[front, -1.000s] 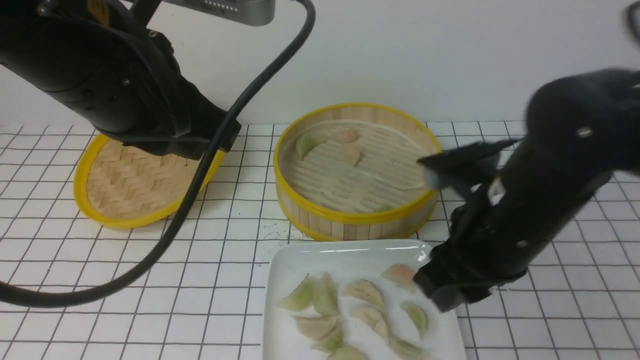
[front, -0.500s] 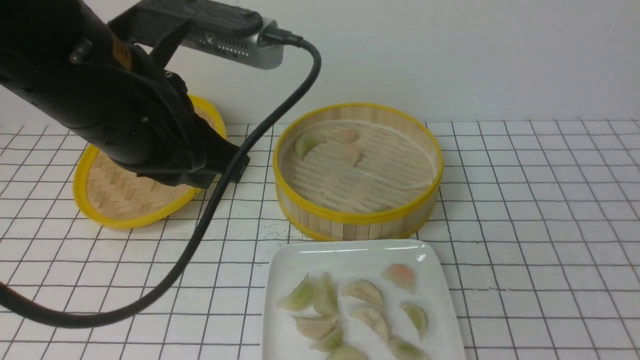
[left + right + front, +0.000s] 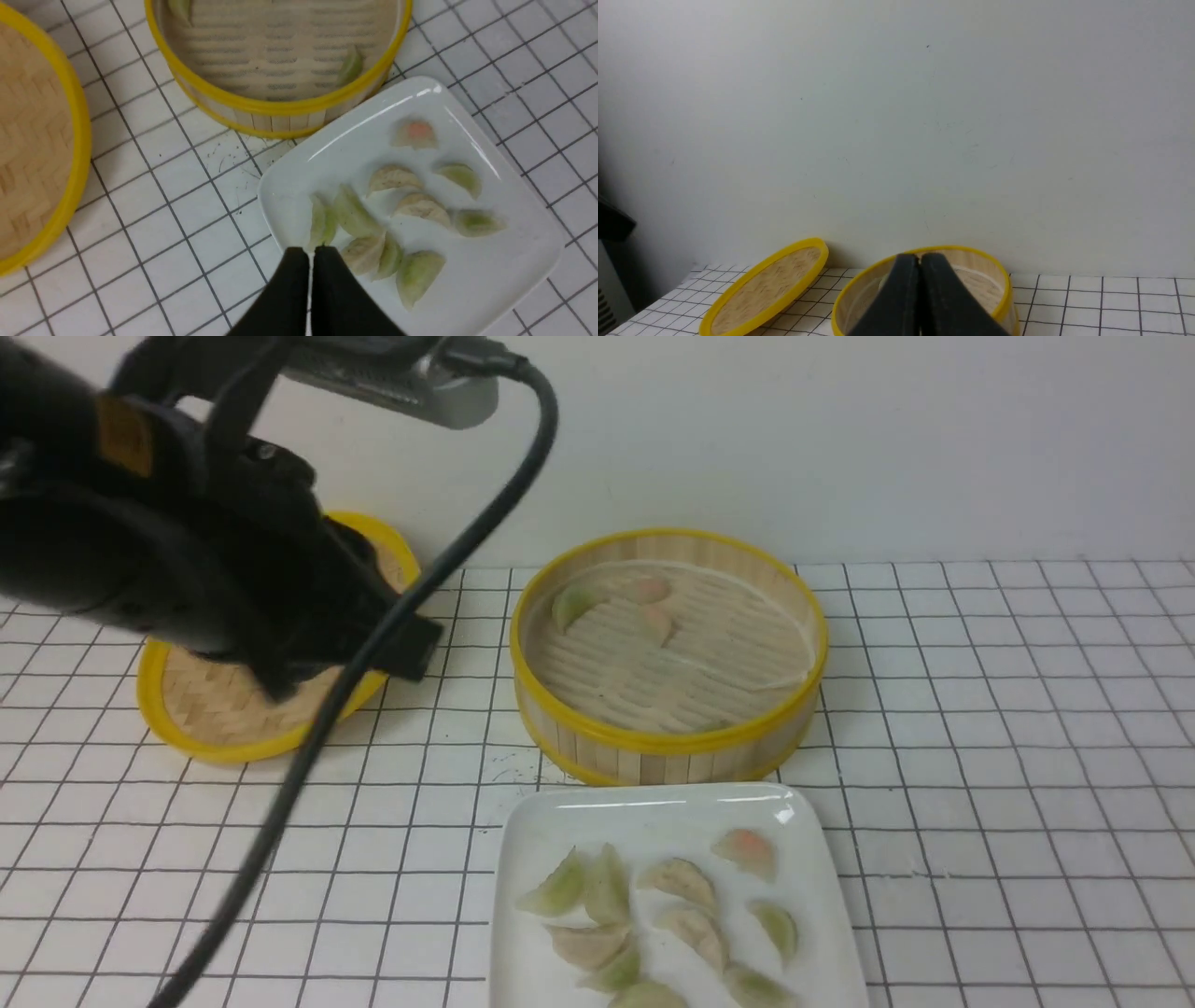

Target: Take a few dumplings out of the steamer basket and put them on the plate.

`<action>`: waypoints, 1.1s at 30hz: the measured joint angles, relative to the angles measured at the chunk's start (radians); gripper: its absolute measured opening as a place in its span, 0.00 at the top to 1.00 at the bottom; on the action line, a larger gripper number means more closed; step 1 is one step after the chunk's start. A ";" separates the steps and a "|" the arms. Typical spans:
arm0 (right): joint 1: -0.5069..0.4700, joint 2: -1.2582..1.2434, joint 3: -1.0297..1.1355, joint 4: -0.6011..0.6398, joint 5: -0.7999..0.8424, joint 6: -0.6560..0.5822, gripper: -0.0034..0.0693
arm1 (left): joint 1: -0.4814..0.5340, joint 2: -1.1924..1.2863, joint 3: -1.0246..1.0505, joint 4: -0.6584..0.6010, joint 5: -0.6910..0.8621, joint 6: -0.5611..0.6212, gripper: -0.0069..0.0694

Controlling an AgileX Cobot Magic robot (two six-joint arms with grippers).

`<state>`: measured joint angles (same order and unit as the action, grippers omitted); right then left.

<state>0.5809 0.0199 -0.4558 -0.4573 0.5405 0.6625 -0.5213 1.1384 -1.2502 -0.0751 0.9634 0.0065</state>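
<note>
The steamer basket (image 3: pixel 653 742) stands at mid table with three dumplings (image 3: pixel 571 605) at its far left floor. The left wrist view shows the basket (image 3: pixel 280 105) and one more green dumpling (image 3: pixel 350 67) by its near wall. The white plate (image 3: pixel 653 800) lies in front of the basket and holds several dumplings (image 3: pixel 686 880). My left gripper (image 3: pixel 310 252) is shut and empty, raised to the left of the plate. My left arm (image 3: pixel 187 569) hangs above the lid. My right gripper (image 3: pixel 919 256) is shut and empty, held high and facing the wall, and is out of the front view.
The shallow woven yellow-rimmed lid (image 3: pixel 187 733) leans at the back left, partly behind my left arm; it also shows in the left wrist view (image 3: pixel 70 140) and the right wrist view (image 3: pixel 761 284). A black cable (image 3: pixel 308 747) hangs from the left arm. A white wall stands behind.
My right arm, beside the plate one second ago, has pulled back out of the front view. My left arm has shifted left. The dumplings have not moved.
</note>
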 joint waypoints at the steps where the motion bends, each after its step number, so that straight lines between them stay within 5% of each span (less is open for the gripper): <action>1: 0.000 0.000 0.000 0.000 0.000 0.002 0.97 | 0.000 -0.083 0.053 0.008 -0.050 0.001 0.92; 12: 0.000 0.000 0.005 -0.003 0.000 0.017 0.97 | 0.000 -0.669 0.517 0.022 -0.457 0.003 0.92; 33: 0.000 0.000 0.005 -0.006 0.000 0.021 0.97 | 0.032 -0.926 0.734 0.063 -0.512 0.015 0.92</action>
<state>0.5809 0.0199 -0.4507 -0.4635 0.5405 0.6831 -0.4895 0.2128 -0.5166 -0.0121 0.4517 0.0216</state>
